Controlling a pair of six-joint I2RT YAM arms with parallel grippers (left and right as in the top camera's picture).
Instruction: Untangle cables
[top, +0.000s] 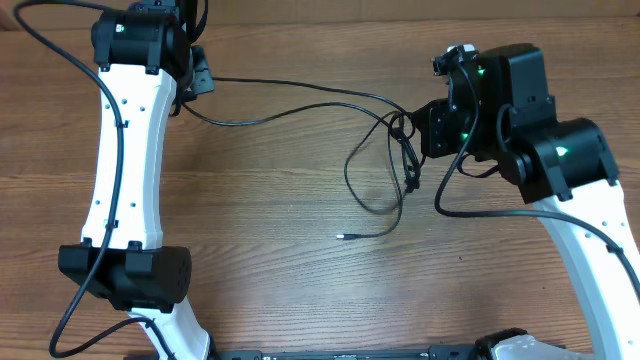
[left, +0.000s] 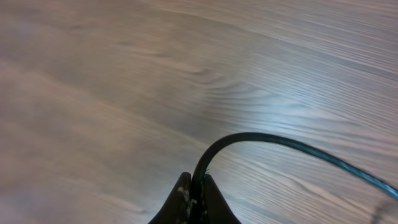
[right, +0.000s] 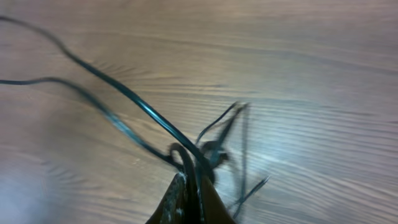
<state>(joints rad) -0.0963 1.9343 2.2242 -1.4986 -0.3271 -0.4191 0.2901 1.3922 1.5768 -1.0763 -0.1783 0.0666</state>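
the job looks roughly midway. the cables are drawn out over the table between the two arms. the left gripper is clenched on one strand near the far edge, and the right gripper is clenched on a small clump of cords. two strands run fairly straight between them, which i judge to be the part already pulled free. what is left sits at the right gripper: a small knot of crossing cords, with a loose loop trailing toward the near side and ending in a plug above the wood. no cord lies apart from the others yet.
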